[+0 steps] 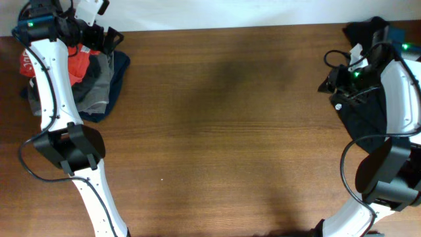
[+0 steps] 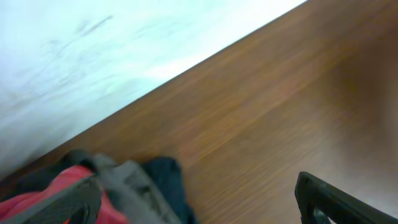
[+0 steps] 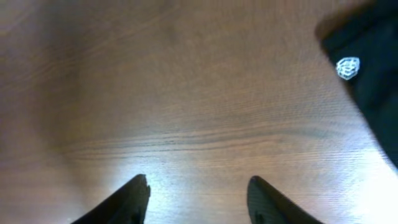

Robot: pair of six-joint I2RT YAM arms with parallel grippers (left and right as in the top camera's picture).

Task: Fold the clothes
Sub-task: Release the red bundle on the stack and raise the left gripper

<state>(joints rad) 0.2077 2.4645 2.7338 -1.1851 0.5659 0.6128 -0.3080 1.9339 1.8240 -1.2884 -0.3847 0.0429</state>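
Note:
The red-orange T-shirt [image 1: 79,63] lies crumpled in a pile at the table's far left corner, partly under my left arm. In the left wrist view it [image 2: 31,198] shows at the bottom left, behind the left finger. My left gripper [image 1: 109,39] [image 2: 193,202] is open and empty, hovering over the pile's right edge near the table's back edge. My right gripper [image 1: 327,83] [image 3: 199,186] is open and empty over bare wood, just left of a black garment.
A grey garment [image 1: 99,89] [image 2: 132,186] and a dark blue one [image 1: 117,79] [image 2: 166,174] lie in the same pile as the T-shirt. A black garment [image 1: 368,115] with a small white logo [image 3: 347,67] lies at the right edge. The wooden table [image 1: 223,131] meets a white wall [image 2: 93,56] at the back.

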